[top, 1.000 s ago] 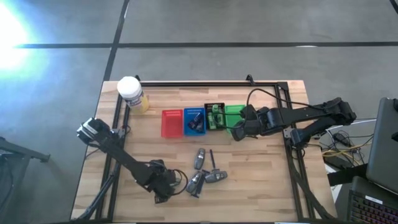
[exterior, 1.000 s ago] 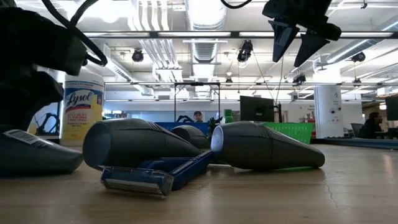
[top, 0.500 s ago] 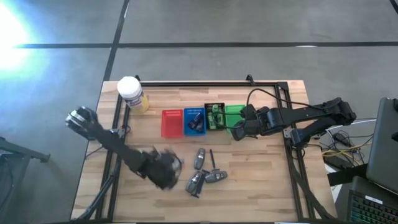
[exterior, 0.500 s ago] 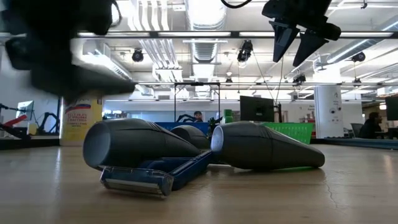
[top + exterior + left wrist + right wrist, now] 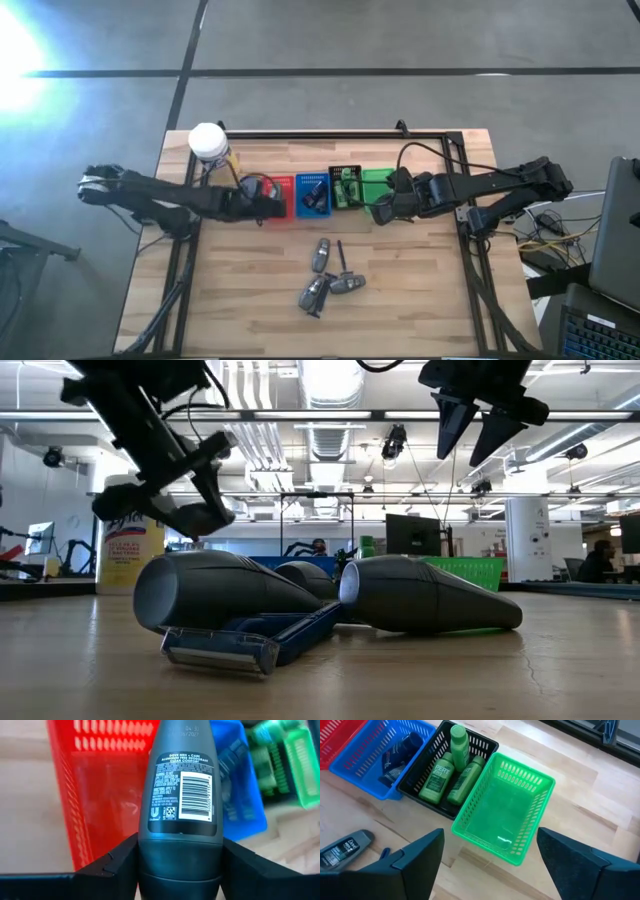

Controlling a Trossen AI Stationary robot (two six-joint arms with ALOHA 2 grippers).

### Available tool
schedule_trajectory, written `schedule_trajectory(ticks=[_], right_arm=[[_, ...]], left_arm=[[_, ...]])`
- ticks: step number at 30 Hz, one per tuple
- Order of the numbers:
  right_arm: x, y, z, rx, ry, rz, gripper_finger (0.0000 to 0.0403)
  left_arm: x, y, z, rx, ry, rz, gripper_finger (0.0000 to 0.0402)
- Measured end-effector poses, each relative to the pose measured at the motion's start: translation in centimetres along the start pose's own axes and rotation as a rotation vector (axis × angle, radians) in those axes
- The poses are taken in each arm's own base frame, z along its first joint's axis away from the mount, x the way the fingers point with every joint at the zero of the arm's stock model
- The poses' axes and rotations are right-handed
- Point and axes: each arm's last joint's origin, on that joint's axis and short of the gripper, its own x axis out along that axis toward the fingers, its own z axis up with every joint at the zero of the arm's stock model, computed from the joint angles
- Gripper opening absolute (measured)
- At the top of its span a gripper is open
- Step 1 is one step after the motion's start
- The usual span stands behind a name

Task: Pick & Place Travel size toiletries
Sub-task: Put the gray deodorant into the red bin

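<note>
My left gripper (image 5: 262, 200) is shut on a dark grey oblong tube (image 5: 182, 795) with a barcode label, held over the red tray (image 5: 276, 198); in the low view it (image 5: 190, 510) hangs in the air. Three more grey tubes (image 5: 322, 255), (image 5: 348, 284), (image 5: 313, 294) lie flat on the wood with a thin blue razor (image 5: 340, 258). Green bottles (image 5: 445, 775) lie in the black tray (image 5: 345, 187). My right gripper (image 5: 490, 865) hovers open above the green tray (image 5: 505, 815). My left gripper pinches the grey tube by its wide end (image 5: 180, 850), one finger (image 5: 120, 862) on each side. The tube sticks out ahead of the fingers, along them, label side up. It is lifted clear of the table, tilted, above the red tray.
A blue tray (image 5: 312, 195) with a dark item in it stands between the red and black trays. A white-capped yellow jar (image 5: 210, 148) stands at the far left corner. A black frame rail (image 5: 330, 134) runs along the table's far edge. Bare wood lies near and right.
My left gripper has risen from the table's near side, beside the lying tubes, and swung toward the far edge until it is over the red tray. The grey tube that lay on the wood there has gone up with it, lifted clear. The right arm has kept still.
</note>
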Motion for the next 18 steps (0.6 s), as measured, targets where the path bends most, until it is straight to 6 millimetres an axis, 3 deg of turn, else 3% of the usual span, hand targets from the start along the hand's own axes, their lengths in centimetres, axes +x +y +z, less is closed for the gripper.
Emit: schedule_trajectory(ticks=[8,18], right_arm=[[0.0,0.0,0.0,0.021,-0.002,0.002,0.0340],[0.0,0.1,0.1,0.028,-0.009,0.011,0.0351]], left_arm=[[1.1,1.1,1.8,0.026,-0.025,0.061,0.0230],[1.1,1.0,2.0,0.023,-0.033,0.056,0.0295]])
